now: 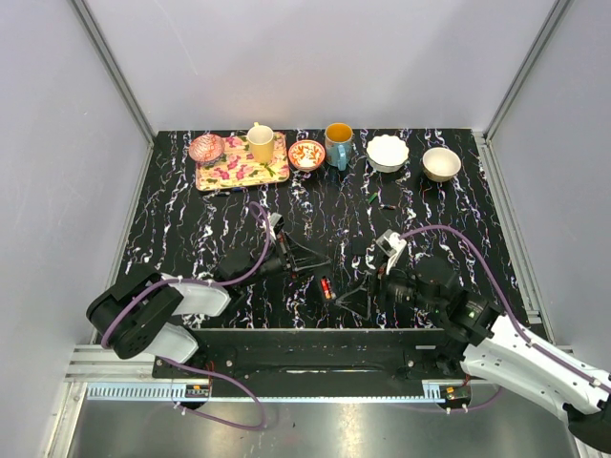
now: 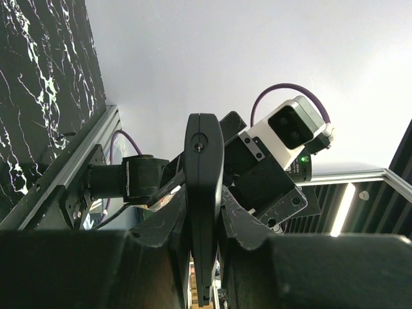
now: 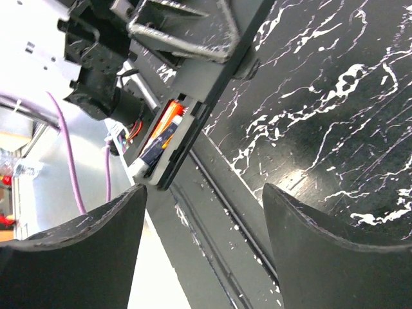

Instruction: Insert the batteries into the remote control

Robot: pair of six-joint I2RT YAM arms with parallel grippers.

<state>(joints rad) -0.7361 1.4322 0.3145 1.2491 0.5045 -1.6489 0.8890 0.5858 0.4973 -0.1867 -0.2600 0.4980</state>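
Clamping remote control (image 2: 203,151), left tool (image 2: 203,222), right tool (image 3: 203,196) spread, tray (image 1: 243,171) beyond

Back edge of the black marbled table (image 1: 191,239) has a flowery tray (image 1: 243,175) carrying a pink bowl (image 1: 205,148) and yellow cup (image 1: 261,143), then rightward a red-patterned bowl (image 1: 306,155), blue mug (image 1: 338,145), white bowl (image 1: 388,153) and beige bowl (image 1: 441,163).

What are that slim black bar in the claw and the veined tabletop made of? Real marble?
Remote: probably moulded plastic, black with a satin finish; its smooth rounded edge carries a soft sheen. Table: marble-look, black with white veins, but flat and uniform, so likely a printed laminate or sheet; can't be sure.
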